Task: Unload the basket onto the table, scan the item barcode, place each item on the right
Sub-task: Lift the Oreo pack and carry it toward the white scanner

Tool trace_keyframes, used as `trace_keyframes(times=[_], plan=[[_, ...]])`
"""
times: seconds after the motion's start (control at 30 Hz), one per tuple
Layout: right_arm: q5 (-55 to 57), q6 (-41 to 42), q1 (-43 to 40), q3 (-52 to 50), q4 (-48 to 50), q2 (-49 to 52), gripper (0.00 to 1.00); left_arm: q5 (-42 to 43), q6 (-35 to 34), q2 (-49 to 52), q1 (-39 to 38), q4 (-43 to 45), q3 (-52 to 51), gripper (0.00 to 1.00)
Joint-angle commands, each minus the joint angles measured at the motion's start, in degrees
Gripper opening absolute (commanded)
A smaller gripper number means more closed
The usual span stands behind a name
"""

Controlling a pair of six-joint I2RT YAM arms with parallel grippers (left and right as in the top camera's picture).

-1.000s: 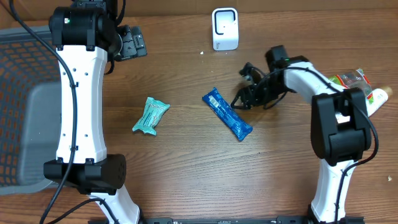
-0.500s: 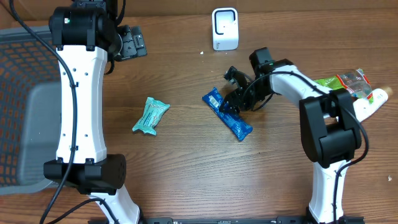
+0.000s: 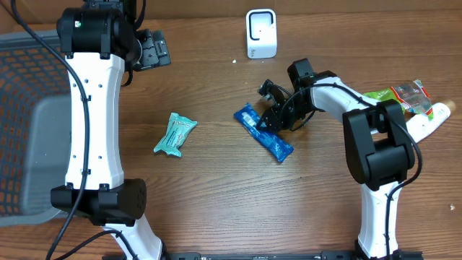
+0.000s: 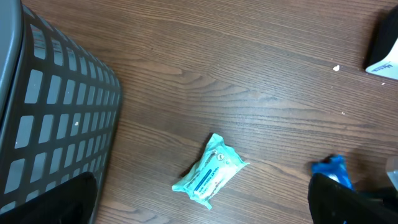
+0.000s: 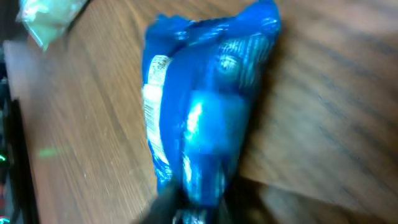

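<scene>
One wooden table carries everything, with a grey mesh basket along its left side. Left arm stands tall beside the basket; its left gripper hangs near the far edge with the jaws spread wide, holding nothing, the dark fingertips sitting at the two lower corners of the left wrist view. Right arm reaches across toward table centre. White scanner stands upright at the far edge, window facing the arms. Blue packet, the likely item to scan, lies flat at mid-table, long axis diagonal: far end up-left, near end down-right. Teal packet lies well apart to its left, untouched. Right gripper sits on the packet's far half with jaws closed; the right wrist view shows the blue packet narrowing into the dark fingers, so I judge it pinched. Key relation: the scanner lies beyond the packet, just left of the gripper line, and the right arm is far nearer. Barcode face not identifiable. Lift not yet made.
</scene>
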Motion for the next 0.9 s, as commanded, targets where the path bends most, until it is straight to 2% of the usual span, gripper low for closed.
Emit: trace_keyframes(times=[0.0,0.07,0.27,0.5,0.63,0.87], plan=[[6.75,6.91,-0.83,-0.87,-2.29,3.52,0.04,-0.72,0.9,0.09,-0.07,0.09,0.0,1.0],[6.67,11.15,-1.57,-0.48,-3.61,3.45,0.04,-0.72,0.9,0.09,-0.07,0.09,0.0,1.0],[6.23,10.82,-3.41,2.47,-8.63,0.28,0.04,-0.72,0.9,0.09,-0.07,0.09,0.0,1.0],[8.7,11.28,-3.74,7.04,-11.28,-12.66,0.04,-0.72,0.9,0.09,-0.07,0.09,0.0,0.99],[17.66,13.0,-3.3,7.45,-9.09,-21.35,0.04,-0.72,0.9,0.09,-0.07,0.09,0.0,1.0],[37.44,19.3,0.39,7.45,-0.5,-27.08,0.04,-0.72,0.9,0.09,-0.07,0.09,0.0,1.0]])
